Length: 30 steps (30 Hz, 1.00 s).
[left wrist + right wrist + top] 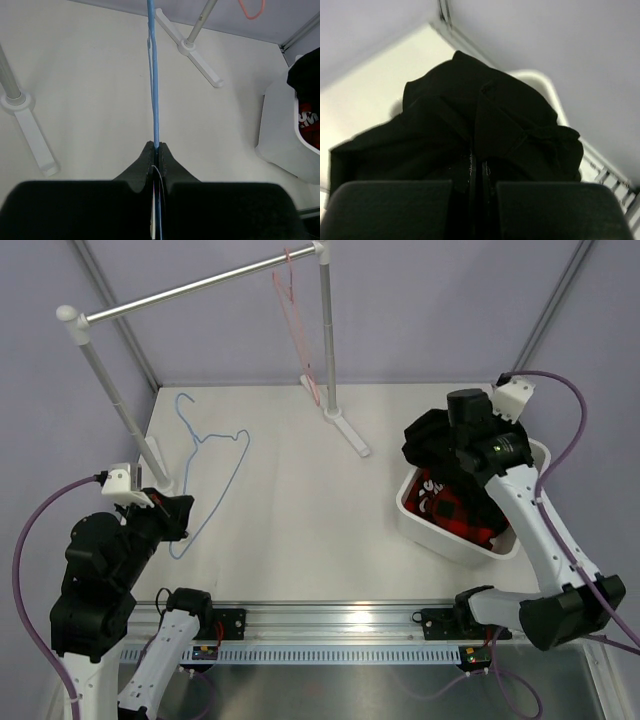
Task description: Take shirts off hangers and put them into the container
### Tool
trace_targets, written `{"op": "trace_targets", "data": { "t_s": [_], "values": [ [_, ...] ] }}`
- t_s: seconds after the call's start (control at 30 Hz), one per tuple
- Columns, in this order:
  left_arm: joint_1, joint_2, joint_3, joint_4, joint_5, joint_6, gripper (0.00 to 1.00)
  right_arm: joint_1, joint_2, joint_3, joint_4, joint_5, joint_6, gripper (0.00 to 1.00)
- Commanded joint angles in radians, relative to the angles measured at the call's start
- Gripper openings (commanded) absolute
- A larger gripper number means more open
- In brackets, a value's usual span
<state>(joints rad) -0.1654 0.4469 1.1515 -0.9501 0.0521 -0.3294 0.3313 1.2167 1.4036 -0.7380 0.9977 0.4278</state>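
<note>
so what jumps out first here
The black shirt, bunched in the right claw over the white laundry basket at the table's right, where the red plaid shirt lies. Then the bare light blue hanger above the table, pinched by the left claw, and the pink hanger on the rail.

Two hangers: one light blue hanger [154,75] and one pink hanger [295,325]. Two shirts: one black shirt [432,445] and one red plaid shirt [455,508]. One white container [445,535]. One silver rail [200,285], standing on two upright posts. Two arms, one claw each: left claw [156,150] and right claw [479,162]. One surface [310,520].
</note>
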Motion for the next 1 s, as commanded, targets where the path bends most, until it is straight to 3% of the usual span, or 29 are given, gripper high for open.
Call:
{"op": "trace_targets", "data": {
  "t_s": [0.0,0.1,0.37,0.5,0.73,0.87,0.93,0.97],
  "values": [
    [0.001,0.004,0.010,0.051,0.009,0.020,0.00,-0.052,0.056,-0.122,-0.144,-0.140,0.284,0.00],
    [0.000,0.003,0.013,0.059,0.029,0.016,0.00,-0.061,0.099,-0.182,-0.130,-0.156,0.327,0.00],
    [0.001,-0.014,0.008,0.056,0.051,0.023,0.00,-0.126,0.213,-0.195,-0.327,-0.068,0.362,0.00],
    [0.001,-0.023,-0.010,0.057,0.074,0.021,0.00,-0.143,0.228,-0.245,-0.258,-0.180,0.235,0.00],
    [0.001,-0.031,-0.004,0.044,0.066,0.026,0.00,-0.149,0.345,-0.242,-0.261,-0.334,0.199,0.02],
    [0.001,-0.022,0.031,0.031,0.035,0.035,0.00,-0.147,0.325,-0.229,-0.264,-0.349,0.197,0.16],
    [0.000,-0.013,0.057,0.031,0.017,0.035,0.00,-0.147,0.276,-0.216,-0.281,-0.341,0.183,0.33],
    [0.001,-0.002,0.066,0.033,0.011,0.032,0.00,-0.149,0.256,-0.210,-0.290,-0.329,0.183,0.47]
  ]
}}
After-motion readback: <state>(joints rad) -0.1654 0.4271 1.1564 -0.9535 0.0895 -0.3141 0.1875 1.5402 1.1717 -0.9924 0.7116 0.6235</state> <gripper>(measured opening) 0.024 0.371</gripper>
